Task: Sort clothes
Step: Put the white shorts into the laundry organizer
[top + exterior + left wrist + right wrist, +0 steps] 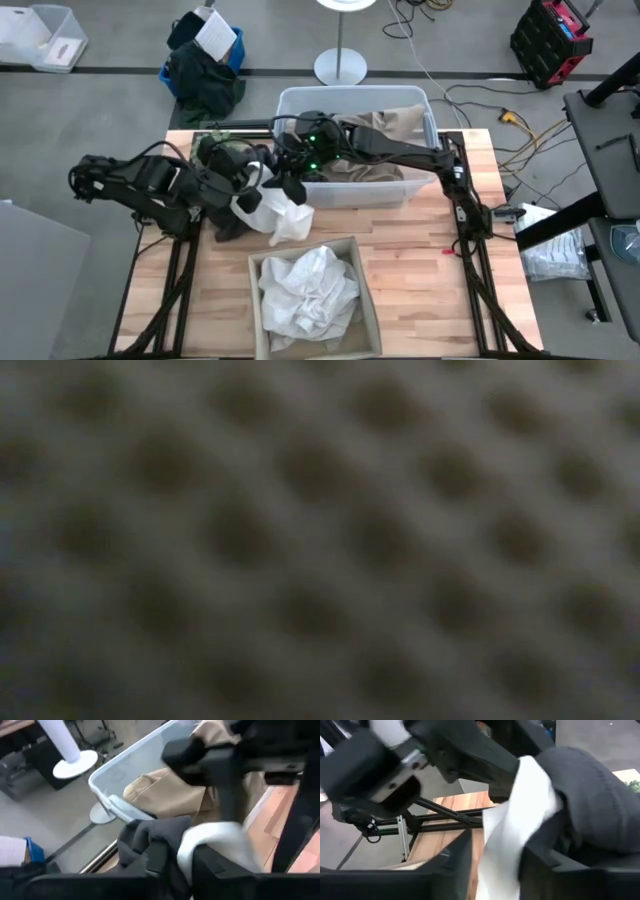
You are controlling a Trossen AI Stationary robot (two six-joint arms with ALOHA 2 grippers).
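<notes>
A white shirt [280, 215] lies bunched on the table left of centre, its upper part raised between both grippers. My left gripper [252, 186] reaches in from the left and is shut on it, with a dark grey piece [150, 837] draped beside its fingers. My right gripper [288, 182] reaches across the clear bin [300, 100] from the right and is closing on the same white shirt [505, 840]. A tan khaki piece [385, 125] lies in the bin. More white clothes [310, 290] fill a box at the near edge. My left gripper pinches a bunched fold of the white shirt [186, 851] between its two fingers, coming level from the table's left. The cloth runs up and away from the fingers; the dark grey piece lies against one finger [157, 862]. My right gripper has a hanging band of the white shirt [497, 855] between its two fingers, coming from the table's right side. The cloth fills the gap and runs up toward the left gripper. The dark grey piece [590, 805] bulges beside one finger [545, 865].
A green fuzzy ball [225, 152] sits under the left arm. The open box [365, 300] stands at the near middle. A dark bag with a white paper [205, 60] lies on the floor behind the table. The low view is covered by a blurred dotted surface [320, 540].
</notes>
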